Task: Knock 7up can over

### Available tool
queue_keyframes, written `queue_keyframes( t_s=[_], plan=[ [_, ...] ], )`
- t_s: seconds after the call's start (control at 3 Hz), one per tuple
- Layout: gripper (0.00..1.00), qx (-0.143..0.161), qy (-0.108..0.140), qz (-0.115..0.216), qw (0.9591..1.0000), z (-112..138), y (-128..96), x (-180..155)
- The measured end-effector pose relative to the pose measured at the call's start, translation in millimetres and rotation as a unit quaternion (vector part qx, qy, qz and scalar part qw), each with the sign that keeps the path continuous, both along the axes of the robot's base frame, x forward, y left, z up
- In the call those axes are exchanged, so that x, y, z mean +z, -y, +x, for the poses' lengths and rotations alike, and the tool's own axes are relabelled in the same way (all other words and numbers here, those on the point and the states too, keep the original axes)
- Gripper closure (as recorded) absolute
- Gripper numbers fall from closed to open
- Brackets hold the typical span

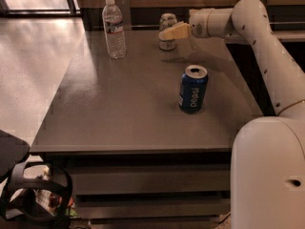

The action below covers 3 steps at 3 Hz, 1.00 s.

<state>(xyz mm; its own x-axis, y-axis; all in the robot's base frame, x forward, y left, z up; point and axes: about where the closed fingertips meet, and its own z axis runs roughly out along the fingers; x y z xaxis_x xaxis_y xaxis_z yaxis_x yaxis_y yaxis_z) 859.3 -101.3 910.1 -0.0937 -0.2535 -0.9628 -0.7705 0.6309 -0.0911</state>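
The 7up can (167,31) stands upright near the back edge of the grey table (119,113), right of the middle. It is pale silver with a metal top. My gripper (169,33) reaches in from the right on the white arm, and its tan fingers (175,31) cross the can's whole width at about mid height. The can's middle is hidden behind them.
A dark blue Pepsi can (193,89) stands upright on the right half of the table, nearer the front. A clear water bottle (114,28) stands at the back left. My white arm (267,56) runs along the table's right edge.
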Motion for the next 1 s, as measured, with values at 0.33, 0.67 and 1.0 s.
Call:
queue_keyframes(
  t_s=[0.33,0.67,1.0],
  plan=[
    [0.00,0.015,-0.013,0.017,0.9997,3.9,-14.0,-7.2],
    [0.00,0.022,-0.019,0.027,0.9992,6.3,-21.7,-11.3],
    [0.12,0.025,-0.021,0.028,0.9991,7.1,-25.8,-13.3]
  ],
)
